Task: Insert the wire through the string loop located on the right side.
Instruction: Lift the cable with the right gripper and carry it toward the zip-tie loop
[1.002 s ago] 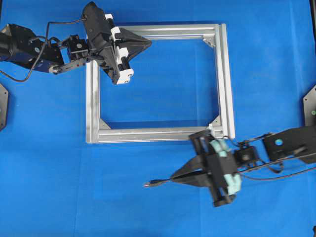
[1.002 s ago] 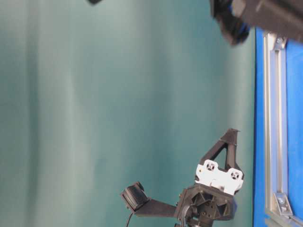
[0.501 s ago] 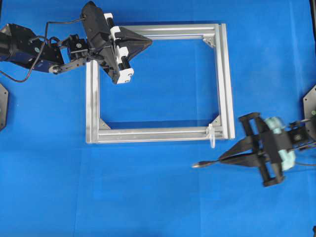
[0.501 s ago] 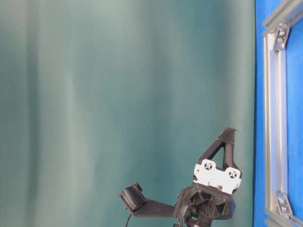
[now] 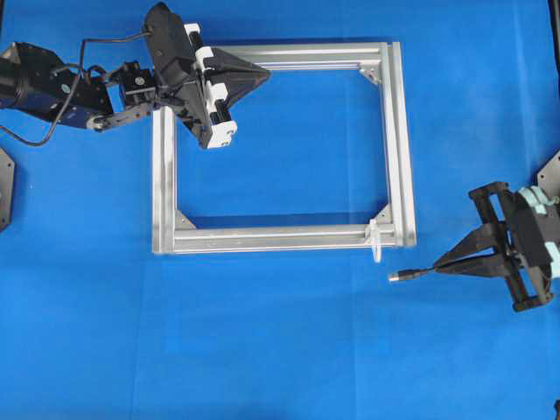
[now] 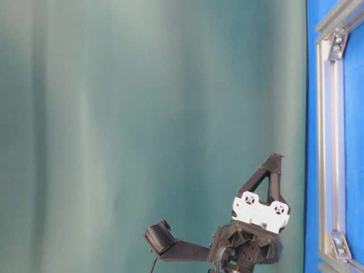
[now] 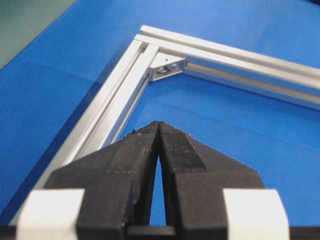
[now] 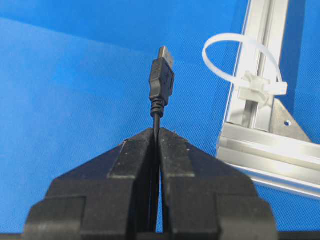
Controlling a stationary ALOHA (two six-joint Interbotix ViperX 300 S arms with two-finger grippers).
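Note:
A silver aluminium frame (image 5: 398, 131) lies flat on the blue mat. The string loop (image 5: 374, 241), a whitish band, stands at the frame's bottom right corner; in the right wrist view the string loop (image 8: 235, 35) sits right of the plug. My right gripper (image 5: 437, 265) is shut on the wire (image 5: 411, 272), low at the right edge. The wire's plug (image 8: 161, 80) sticks out ahead of the right gripper (image 8: 157, 131), pointing left, and ends just right of and below the loop. My left gripper (image 5: 265, 77) is shut and empty over the frame's top left corner, also in its wrist view (image 7: 158, 124).
Triangular corner brackets (image 5: 374, 73) sit inside the frame's corners. Black mounts stand at the mat's left edge (image 5: 4, 188) and right edge (image 5: 549, 184). The table-level view shows a green backdrop, the left gripper (image 6: 276, 160) and the frame rail (image 6: 327, 142).
My right gripper has carried the wire from below the frame's bottom rail rightward to the mat's right edge. The plug now lies right of the loop. The left arm has not moved.

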